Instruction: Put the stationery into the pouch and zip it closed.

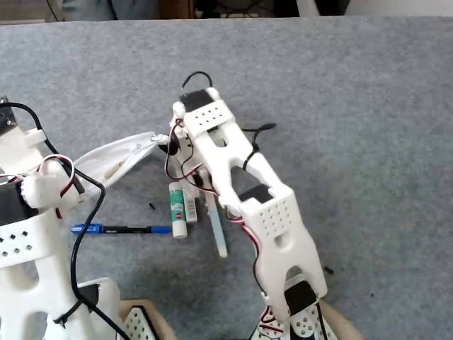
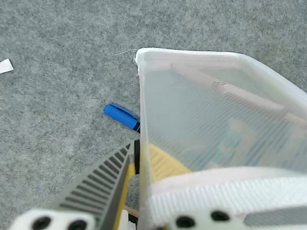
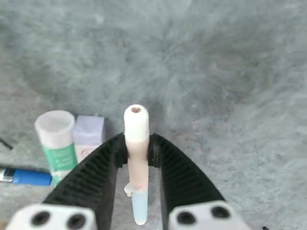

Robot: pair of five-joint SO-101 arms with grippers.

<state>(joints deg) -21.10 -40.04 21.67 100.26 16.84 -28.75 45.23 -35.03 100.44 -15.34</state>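
Pouch [image 2: 216,110] is held at one edge, clamped in the left pincer [image 2: 140,158]; what lies inside is blurred by the mesh. Right pincer [image 3: 137,143] is closed on a pale pen [image 3: 136,120], whose far end is hidden under the arm from above. Its long axis is upright at a tilt above the surface [image 1: 354,106], beside the glue stick [image 1: 178,209].

Pouch [image 1: 117,161]: white, see-through mesh, one end held in the left gripper [image 2: 141,153]. Blue pen [image 1: 120,229] lies flat on the counter [image 1: 368,106], near the pouch. Green-and-white glue stick [image 1: 178,210] and small pale eraser [image 1: 192,207] lie side by side, touching. Pale pen with white cap [image 3: 136,139] is pinched between the fingers [image 3: 103,165] of the right gripper [image 3: 137,148].
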